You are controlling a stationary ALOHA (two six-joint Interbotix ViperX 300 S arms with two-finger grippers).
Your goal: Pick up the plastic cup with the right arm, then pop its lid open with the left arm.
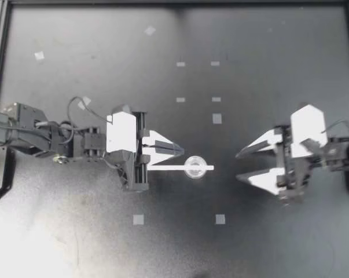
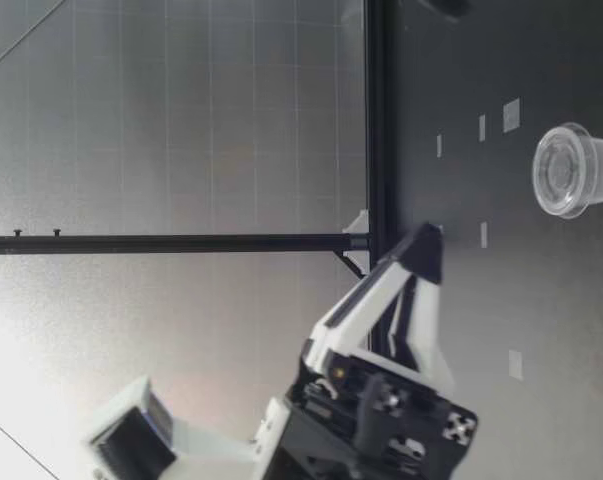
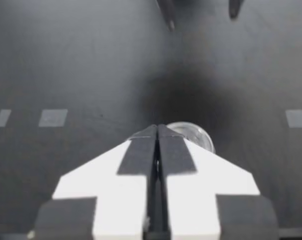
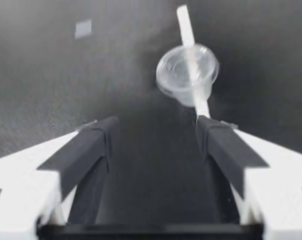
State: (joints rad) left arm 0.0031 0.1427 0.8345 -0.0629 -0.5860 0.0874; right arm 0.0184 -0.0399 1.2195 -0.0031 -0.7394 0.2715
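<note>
While my left pincer [image 1: 180,149] rests with fingers pressed together just beside the small clear cup [image 1: 195,167], my right pincer [image 1: 238,166] faces it spread wide, near but apart. The cup sits on a white strip [image 1: 165,168] on the tabletop [image 1: 249,243]; it looks light, thin-walled and slippery, easily crushed or tipped, so a gentle hold across its side wall seems best. No readable writing shows.

Clear cup [image 1: 195,167], seemingly colourless; view is soft. White strip [image 1: 168,168] under the cup. Matt black bench [image 1: 267,243], pale grey tape squares [image 1: 220,219] dotted around the cup. The left gripper [image 1: 183,150] and right gripper [image 1: 238,166] have white shells and black-lined jaws.
</note>
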